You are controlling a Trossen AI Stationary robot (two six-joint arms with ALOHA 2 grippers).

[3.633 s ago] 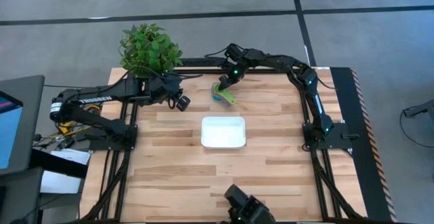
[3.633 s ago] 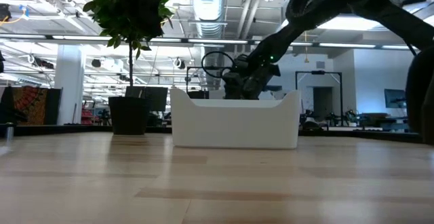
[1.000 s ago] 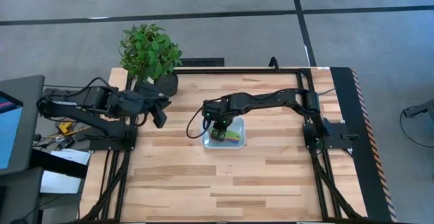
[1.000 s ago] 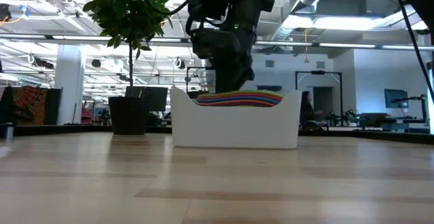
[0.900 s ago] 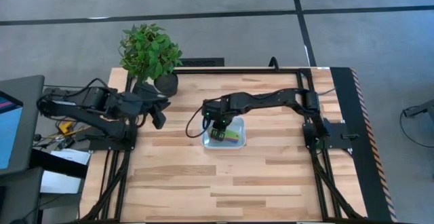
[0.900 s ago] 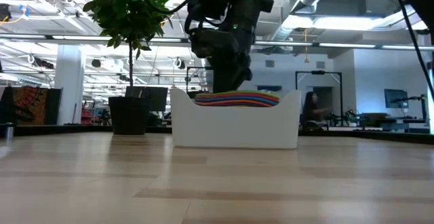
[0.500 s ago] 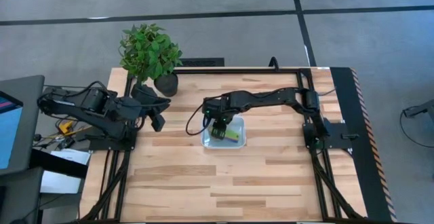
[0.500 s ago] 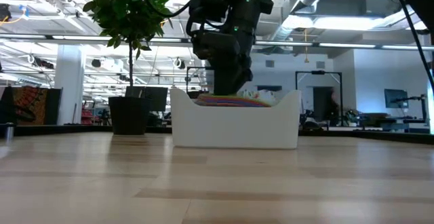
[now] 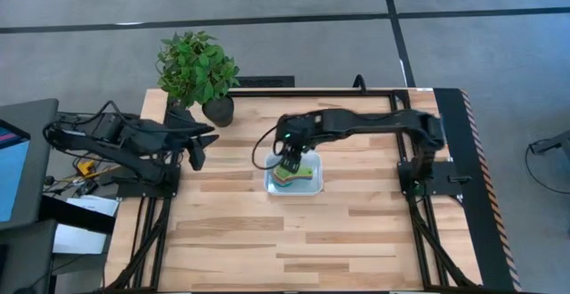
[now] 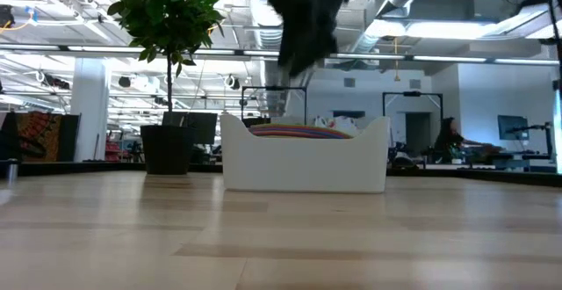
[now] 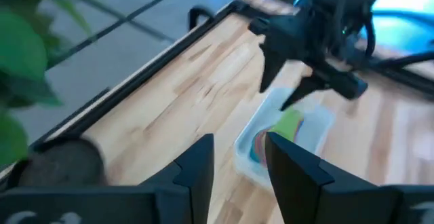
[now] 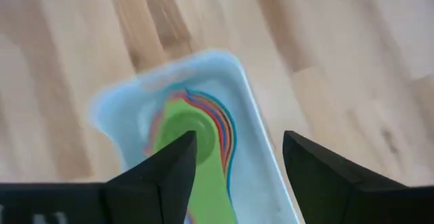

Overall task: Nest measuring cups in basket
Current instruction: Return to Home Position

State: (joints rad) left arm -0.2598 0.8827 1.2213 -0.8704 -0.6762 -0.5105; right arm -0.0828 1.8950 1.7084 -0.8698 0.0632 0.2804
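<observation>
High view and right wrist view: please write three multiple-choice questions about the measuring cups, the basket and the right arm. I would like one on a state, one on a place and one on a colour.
1. The fingers of the right gripper are:
A. open, above the basket
B. shut on the basket's rim
C. shut on a cup

2. The measuring cups lie:
A. held in the fingers
B. nested in one stack inside the basket
C. scattered outside the basket

3. The top cup is:
A. red
B. navy
C. green

Answers:
1 A: the right wrist view shows the fingers apart with nothing between them.
2 B: the coloured stack sits within the white walls.
3 C: a green bowl lies uppermost.
</observation>
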